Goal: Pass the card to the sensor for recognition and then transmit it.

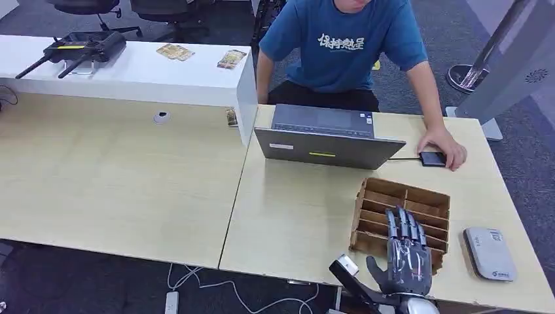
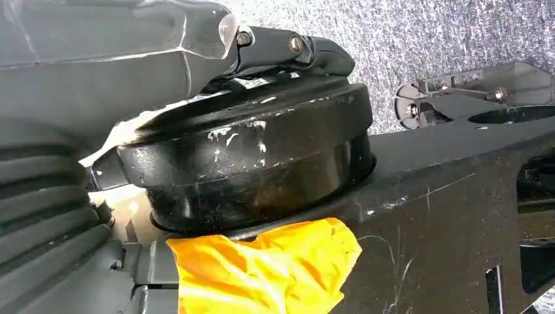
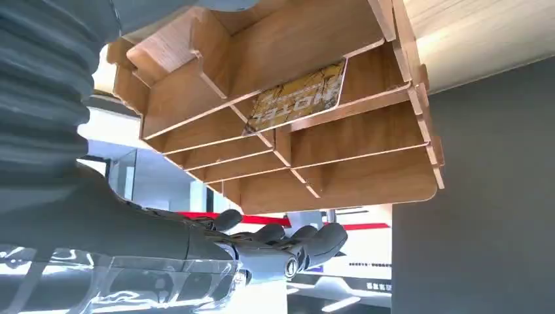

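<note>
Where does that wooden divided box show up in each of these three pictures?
Head view: the wooden box lies on the table near its front edge, right of centre, under the right hand.
Left wrist view: not in it.
Right wrist view: the box takes up the upper middle, turned, with a card in one compartment.
Shared landmark: the right hand, which shows beside the box in both views.

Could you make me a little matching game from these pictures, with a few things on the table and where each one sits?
Things:
1. wooden divider box
2. laptop
3. grey sensor device
4. small black pad

Places:
A. under the person's hand
B. near the table's right front corner
C. beneath the robot's right hand
D. in front of the seated person, lid tilted back

Pairs: 1-C, 2-D, 3-B, 4-A
</note>
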